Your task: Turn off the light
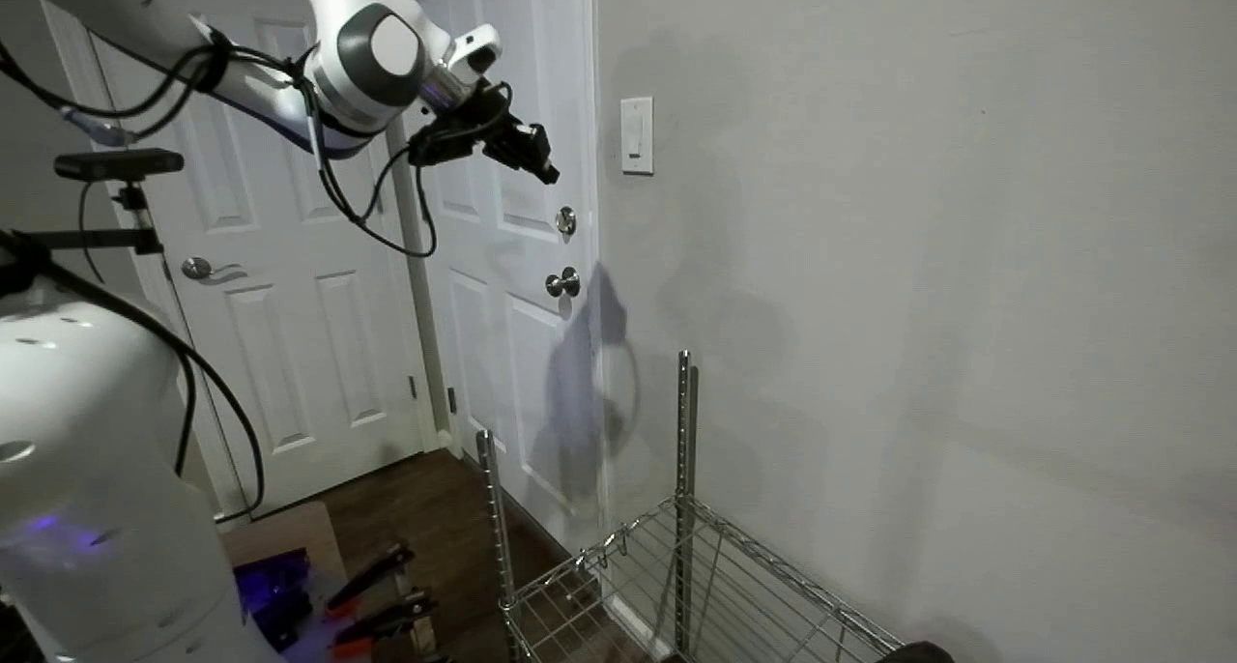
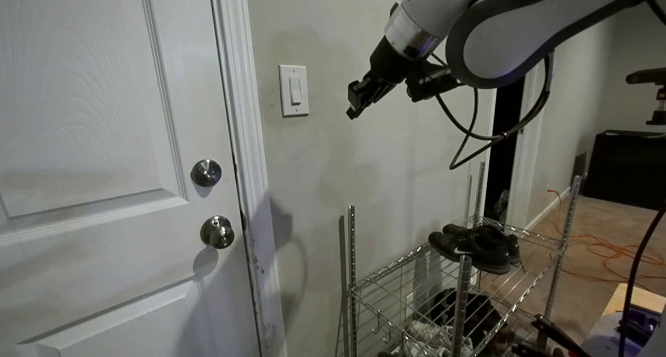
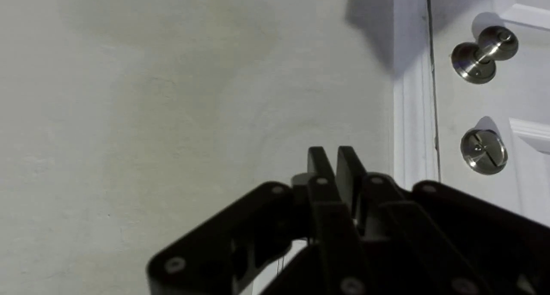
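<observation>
The light's switch (image 1: 637,136) is a white upright plate with a rocker, on the grey wall beside the door frame. It also shows in an exterior view (image 2: 294,91). My gripper (image 1: 549,168) points toward the wall near switch height, apart from the plate; it appears left of the plate there and right of it in an exterior view (image 2: 354,107). In the wrist view my gripper (image 3: 330,151) has its fingertips a narrow gap apart, with nothing between them. A white patch behind the linkage looks like part of the switch (image 3: 266,277); the rest is hidden by the fingers. No lamp is in view.
A white door with a round knob (image 2: 217,232) and a deadbolt (image 2: 206,173) adjoins the switch. A wire shelf (image 1: 792,576) with upright metal posts stands below along the wall. Black shoes (image 2: 476,246) sit on it. Another white door (image 1: 280,354) is behind the arm.
</observation>
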Controlling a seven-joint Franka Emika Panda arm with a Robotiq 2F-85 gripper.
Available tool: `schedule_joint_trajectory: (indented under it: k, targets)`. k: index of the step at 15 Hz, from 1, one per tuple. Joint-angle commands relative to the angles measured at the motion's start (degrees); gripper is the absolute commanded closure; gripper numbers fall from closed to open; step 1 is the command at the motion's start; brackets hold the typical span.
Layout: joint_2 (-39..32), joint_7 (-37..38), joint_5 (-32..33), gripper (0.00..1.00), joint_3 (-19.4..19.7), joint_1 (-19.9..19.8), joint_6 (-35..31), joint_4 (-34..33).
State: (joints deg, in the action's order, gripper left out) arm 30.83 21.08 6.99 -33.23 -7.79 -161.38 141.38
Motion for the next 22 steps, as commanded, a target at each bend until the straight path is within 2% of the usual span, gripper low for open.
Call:
schedule_joint_trajectory:
  k: [1,3,4,12,18,22]
  targets:
    - [-6.06,4.00,5.76,1.00,-3.59,-5.42,-0.43,-6.47]
    - [-8.48,5.70,8.90,1.00,-5.83,-8.27,0.25,-9.62]
    - [-9.57,5.80,9.23,1.00,-8.47,-11.16,0.55,-11.44]
    - [-16.96,10.00,17.87,1.00,-21.29,-25.27,4.07,-21.80]
    - [-21.19,13.20,24.30,1.00,-29.97,-34.08,8.08,-27.63]
    - [-23.94,15.26,27.60,1.00,-35.64,-37.88,10.33,-30.47]
